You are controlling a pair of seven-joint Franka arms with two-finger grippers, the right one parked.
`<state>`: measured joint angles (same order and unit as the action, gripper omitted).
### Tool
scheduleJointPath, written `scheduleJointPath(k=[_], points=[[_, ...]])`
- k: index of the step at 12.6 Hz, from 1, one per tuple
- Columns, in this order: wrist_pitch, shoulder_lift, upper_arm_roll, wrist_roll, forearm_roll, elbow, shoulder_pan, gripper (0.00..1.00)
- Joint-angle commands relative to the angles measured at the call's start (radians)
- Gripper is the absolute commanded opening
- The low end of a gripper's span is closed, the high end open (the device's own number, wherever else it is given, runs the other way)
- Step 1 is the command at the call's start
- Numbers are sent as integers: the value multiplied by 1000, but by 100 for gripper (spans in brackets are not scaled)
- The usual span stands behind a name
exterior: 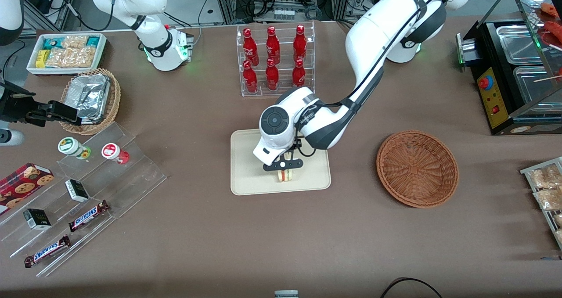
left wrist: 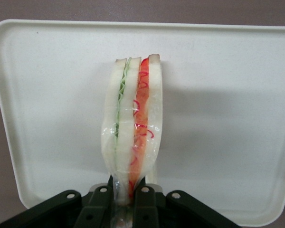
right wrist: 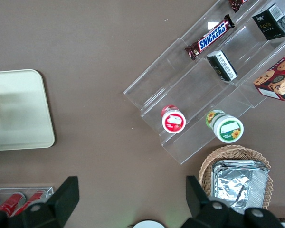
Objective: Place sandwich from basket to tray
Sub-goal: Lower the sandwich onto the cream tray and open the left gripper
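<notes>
The sandwich (exterior: pixel 286 175), a wrapped wedge of pale bread with red and green filling, is over the cream tray (exterior: pixel 246 175), near its middle. My left gripper (exterior: pixel 284 170) is shut on the sandwich's clear wrap. In the left wrist view the sandwich (left wrist: pixel 133 128) stands on edge against the tray (left wrist: pixel 228 118), the black fingers (left wrist: pixel 149 204) pinching its wrapped end. The reddish-brown basket (exterior: pixel 417 168) stands empty beside the tray, toward the working arm's end.
A clear rack of red bottles (exterior: pixel 274 59) stands farther from the front camera than the tray. A clear stepped display (exterior: pixel 88 192) with snacks, a tan wicker basket with foil containers (exterior: pixel 90 98) and a white snack box (exterior: pixel 66 52) lie toward the parked arm's end. A black warmer (exterior: pixel 513 70) sits at the working arm's end.
</notes>
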<state>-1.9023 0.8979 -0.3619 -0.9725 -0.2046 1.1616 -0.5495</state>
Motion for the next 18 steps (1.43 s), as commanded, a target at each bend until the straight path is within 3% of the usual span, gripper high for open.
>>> scheduleJointPath(k=[1,6,7,8,18], points=[[22,24,14,-31,-18,-56,-21,0],[-7,42,14,-84,-18,-54,-27,1],[-17,47,14,-89,-18,-54,-27,38],[-18,47,14,-87,-16,-53,-27,98],[86,-92,11,9,-6,-57,31,100]])
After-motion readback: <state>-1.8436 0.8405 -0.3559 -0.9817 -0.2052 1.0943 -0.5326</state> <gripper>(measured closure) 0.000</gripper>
